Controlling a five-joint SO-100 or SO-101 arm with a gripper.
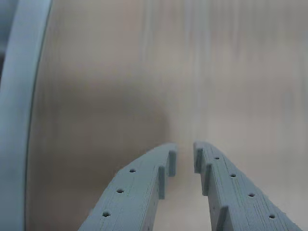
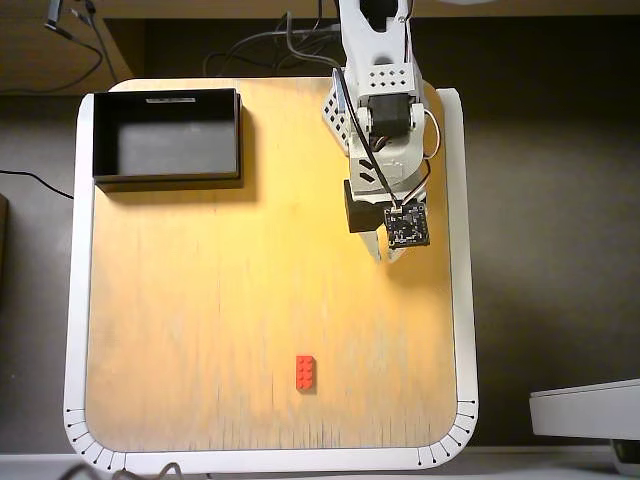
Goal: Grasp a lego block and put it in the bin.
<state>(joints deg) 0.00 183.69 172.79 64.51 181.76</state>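
The red lego block (image 2: 306, 372) lies flat on the wooden tabletop near the front edge in the overhead view, long side pointing front to back. The black bin (image 2: 165, 181) sits at the table's back left corner with nothing in it. My gripper (image 2: 384, 256) hangs over the right half of the table, well behind and to the right of the block, fingertips pointing toward the front. In the wrist view my gripper (image 1: 185, 151) is open by a narrow gap with nothing between its fingers, and only bare blurred wood shows below. Block and bin are out of the wrist view.
The wooden table (image 2: 200, 300) has a white raised border (image 2: 466, 300), which also shows at the left of the wrist view as a pale border (image 1: 14, 120). Cables (image 2: 260, 55) lie behind the table. A grey object (image 2: 590, 408) sits off the table at the front right.
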